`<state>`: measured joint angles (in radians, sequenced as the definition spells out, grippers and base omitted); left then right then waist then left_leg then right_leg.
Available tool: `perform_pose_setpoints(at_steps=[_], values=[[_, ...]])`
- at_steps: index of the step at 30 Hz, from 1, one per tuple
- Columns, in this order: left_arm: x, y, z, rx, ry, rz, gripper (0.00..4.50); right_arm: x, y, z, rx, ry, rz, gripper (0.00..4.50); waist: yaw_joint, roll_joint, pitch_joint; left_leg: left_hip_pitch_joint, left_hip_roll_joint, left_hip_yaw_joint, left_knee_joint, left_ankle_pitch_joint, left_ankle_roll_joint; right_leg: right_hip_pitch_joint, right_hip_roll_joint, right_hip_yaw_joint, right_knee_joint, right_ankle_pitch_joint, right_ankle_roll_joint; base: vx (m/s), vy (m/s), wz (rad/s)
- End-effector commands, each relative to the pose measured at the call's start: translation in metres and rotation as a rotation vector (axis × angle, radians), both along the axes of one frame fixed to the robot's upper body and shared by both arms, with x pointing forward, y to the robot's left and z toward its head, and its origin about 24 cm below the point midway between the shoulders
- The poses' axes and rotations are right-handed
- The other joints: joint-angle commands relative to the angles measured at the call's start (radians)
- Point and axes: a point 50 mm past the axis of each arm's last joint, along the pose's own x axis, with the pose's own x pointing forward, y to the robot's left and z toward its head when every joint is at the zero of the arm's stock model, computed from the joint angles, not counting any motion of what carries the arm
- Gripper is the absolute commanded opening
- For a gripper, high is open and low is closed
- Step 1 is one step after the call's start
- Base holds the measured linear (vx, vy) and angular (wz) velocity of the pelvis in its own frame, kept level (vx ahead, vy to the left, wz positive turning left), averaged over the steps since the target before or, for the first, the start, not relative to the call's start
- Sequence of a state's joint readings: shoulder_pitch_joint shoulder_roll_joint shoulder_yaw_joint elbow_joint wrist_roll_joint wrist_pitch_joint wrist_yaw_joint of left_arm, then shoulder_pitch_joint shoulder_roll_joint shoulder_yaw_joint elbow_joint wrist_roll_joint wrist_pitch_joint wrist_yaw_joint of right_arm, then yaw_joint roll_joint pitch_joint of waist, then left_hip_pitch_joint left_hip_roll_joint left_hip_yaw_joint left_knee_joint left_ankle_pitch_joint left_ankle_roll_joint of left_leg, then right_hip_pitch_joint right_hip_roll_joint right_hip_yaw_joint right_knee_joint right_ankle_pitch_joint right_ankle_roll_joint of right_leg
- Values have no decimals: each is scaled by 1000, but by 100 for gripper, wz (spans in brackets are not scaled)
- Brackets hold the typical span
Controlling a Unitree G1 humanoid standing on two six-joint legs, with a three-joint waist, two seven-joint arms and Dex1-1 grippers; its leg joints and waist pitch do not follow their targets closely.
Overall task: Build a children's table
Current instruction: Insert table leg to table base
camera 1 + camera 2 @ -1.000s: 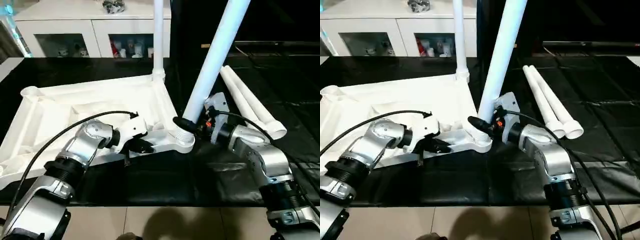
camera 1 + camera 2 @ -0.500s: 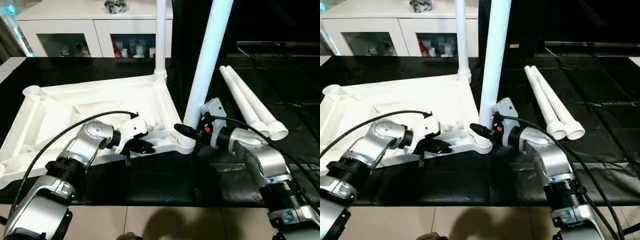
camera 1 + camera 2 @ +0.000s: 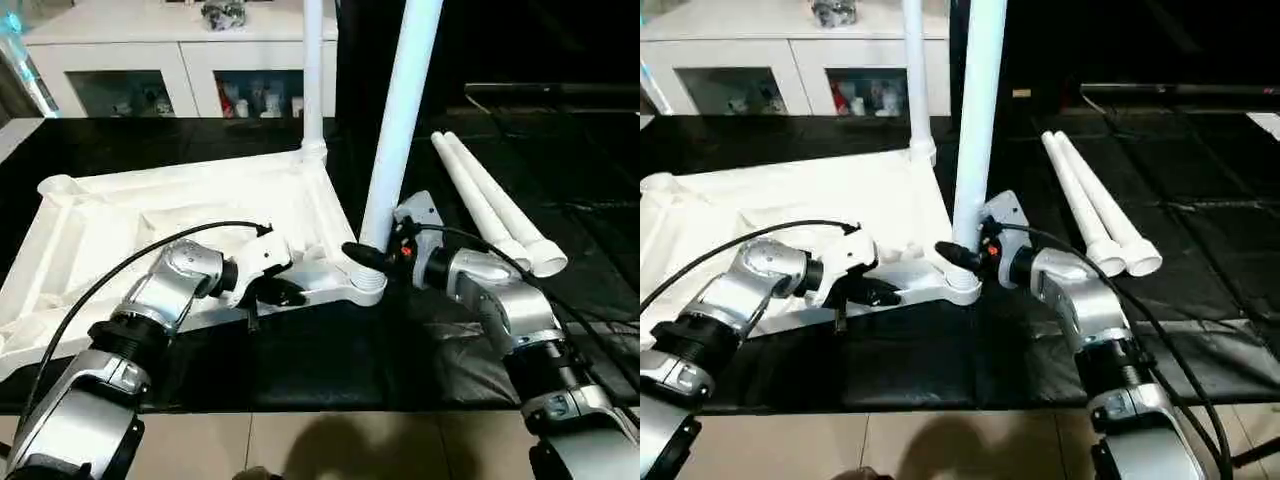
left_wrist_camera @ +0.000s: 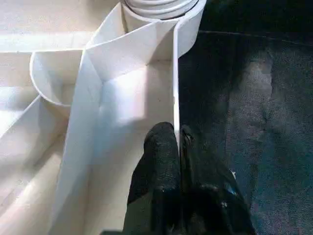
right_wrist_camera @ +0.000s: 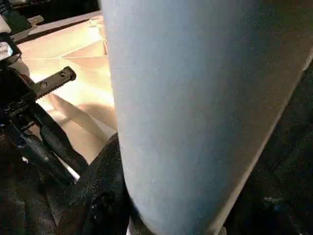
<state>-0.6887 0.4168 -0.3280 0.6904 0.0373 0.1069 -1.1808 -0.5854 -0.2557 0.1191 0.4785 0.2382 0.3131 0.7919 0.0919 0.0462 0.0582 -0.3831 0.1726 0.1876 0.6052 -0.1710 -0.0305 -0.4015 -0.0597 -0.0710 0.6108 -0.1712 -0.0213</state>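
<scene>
The white table top (image 3: pixel 150 215) lies upside down on the black mat, ribs up. One white leg (image 3: pixel 313 80) stands upright in its far right corner socket. A second leg (image 3: pixel 400 110) rises almost upright from the near right corner socket (image 3: pixel 368 288), and my right gripper (image 3: pixel 366 256) is shut on it just above its threaded base. This leg (image 5: pixel 186 112) looms close in the right wrist view. My left gripper (image 3: pixel 276 293) is shut on the top's thin near rim (image 4: pixel 175 98), a short way left of that socket, its fingers (image 4: pixel 159 152) pinched on the wall.
Two loose white legs (image 3: pixel 490 200) lie side by side on the mat to the right. A white glass-door cabinet (image 3: pixel 150 60) stands behind. An open socket (image 3: pixel 58 185) shows at the top's far left corner. The mat ends at the tiled floor (image 3: pixel 330 440) near me.
The held leg has swung from leaning right to nearly upright over the near right socket, my right gripper shifting left with it. The left gripper holds still on the rim.
</scene>
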Motion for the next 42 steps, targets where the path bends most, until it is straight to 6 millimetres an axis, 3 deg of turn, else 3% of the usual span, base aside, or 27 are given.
perform_pose_setpoints(at_steps=[1,4,5,7,10,12,13,14,15,16,17,18,19,22,27,28,30,31,32,33,36,37,38,40,41,42], values=[[6,-5,10,-22,-44,8,0,-1,2,-11,8,60,-9,193,3,-6,-70,25,59,-31,-73,-271,-1,42,-101,54,-87,-353,-185,0,0,0],[12,-8,14,-50,-63,59,0,1,-3,-13,71,87,-47,193,3,-4,-70,24,59,-32,-73,-274,-2,42,-101,54,-89,-366,-182,0,0,0],[14,-8,15,-58,-67,74,0,1,-6,-15,88,95,-65,193,4,4,-70,25,59,-32,-73,-279,-2,41,-101,53,-91,-365,-184,0,0,0],[16,-9,16,-62,-73,90,0,1,-9,-17,105,104,-81,193,8,-1,-72,26,61,-32,-73,-273,-3,41,-100,54,-88,-338,-192,0,0,0],[18,-8,17,-67,-78,114,0,-3,-13,-24,123,116,-101,193,13,12,-76,22,61,-34,-73,-260,-1,46,-98,51,-79,-267,-208,0,0,0],[20,-8,19,-72,-81,130,0,-7,-16,-30,141,127,-117,193,14,8,-77,22,61,-32,-72,-255,3,46,-99,52,-79,-251,-211,0,0,0],[21,-7,20,-78,-84,145,0,-11,-18,-35,153,138,-133,193,18,20,-78,22,62,-32,-72,-256,4,45,-99,51,-80,-233,-214,0,0,0],[22,-7,20,-81,-87,155,0,-13,-19,-39,161,144,-142,193,21,14,-80,22,62,-33,-71,-253,7,48,-99,51,-78,-217,-218,0,0,0],[23,-7,21,-82,-88,159,0,-16,-19,-43,171,149,-156,193,23,14,-78,21,61,-32,-72,-254,11,47,-99,49,-78,-225,-221,0,0,0],[23,-7,21,-82,-88,159,0,-17,-19,-44,172,150,-157,193,25,29,-78,21,60,-34,-71,-264,9,47,-100,49,-78,-239,-220,0,0,0],[24,-6,22,-83,-92,171,0,-20,-20,-49,189,154,-179,193,24,33,-75,22,59,-35,-72,-295,4,46,-101,48,-85,-287,-209,0,0,0],[24,-6,22,-83,-92,171,0,-20,-20,-49,189,154,-180,193,23,26,-73,23,58,-34,-74,-306,4,46,-100,48,-92,-310,-201,0,0,0],[26,-5,23,-83,-95,180,0,-24,-20,-54,206,158,-195,193,22,27,-73,24,58,-36,-75,-316,1,45,-100,48,-95,-351,-187,0,0,0],[27,-4,24,-84,-99,195,0,-31,-20,-60,207,156,-202,193,24,33,-75,24,61,-37,-77,-306,6,42,-98,48,-92,-331,-189,0,0,0],[29,-3,24,-79,-105,202,0,-43,-20,-66,39,96,-120,193,26,35,-75,22,58,-36,-77,-307,9,41,-99,48,-94,-348,-179,0,0,0],[29,-3,24,-74,-108,199,0,-46,-19,-67,-28,78,-67,193,25,26,-74,23,58,-35,-77,-304,9,42,-98,49,-95,-354,-174,0,0,0],[29,-2,24,-68,-112,197,0,-47,-18,-67,-91,62,-13,193,28,31,-73,22,59,-37,-77,-300,9,41,-98,50,-95,-370,-164,0,0,0],[29,-2,24,-64,-114,195,0,-48,-18,-67,-128,52,19,193,26,14,-73,24,59,-33,-78,-302,15,40,-98,52,-99,-378,-160,0,0,0],[29,-2,23,-58,-117,193,0,-48,-18,-66,-153,49,45,193,28,5,-73,22,60,-34,-79,-293,20,41,-98,52,-98,-387,-157,0,0,0],[28,-2,22,-52,-121,191,0,-45,-16,-65,-169,53,73,193,30,12,-73,22,60,-36,-77,-285,22,40,-103,52,-94,-399,-158,0,0,0],[27,-1,20,-49,-122,189,0,-42,-13,-63,-178,53,95,193,27,-2,-71,24,62,-34,-79,-293,26,36,-103,53,-101,-433,-145,0,0,0],[26,0,20,-47,-123,186,0,-40,-12,-62,-179,52,107,193,27,4,-71,25,63,-37,-81,-302,21,35,-103,52,-100,-437,-145,0,0,0],[26,0,20,-47,-123,184,0,-40,-11,-62,-180,51,110,193,24,-5,-71,24,63,-37,-82,-308,19,36,-104,51,-98,-436,-147,0,0,0],[23,1,19,-40,-128,162,0,-36,-8,-59,-175,48,127,193,20,-13,-68,27,65,-36,-84,-320,14,32,-103,53,-103,-443,-146,0,0,0],[21,1,20,-40,-130,132,0,-34,-6,-57,-157,54,135,193,18,-9,-68,27,65,-38,-85,-332,8,33,-106,53,-102,-449,-149,0,0,0],[19,0,20,-41,-129,108,0,-33,-5,-56,-143,59,141,193,17,-16,-68,25,65,-40,-84,-334,8,34,-109,54,-100,-454,-149,0,0,0]])
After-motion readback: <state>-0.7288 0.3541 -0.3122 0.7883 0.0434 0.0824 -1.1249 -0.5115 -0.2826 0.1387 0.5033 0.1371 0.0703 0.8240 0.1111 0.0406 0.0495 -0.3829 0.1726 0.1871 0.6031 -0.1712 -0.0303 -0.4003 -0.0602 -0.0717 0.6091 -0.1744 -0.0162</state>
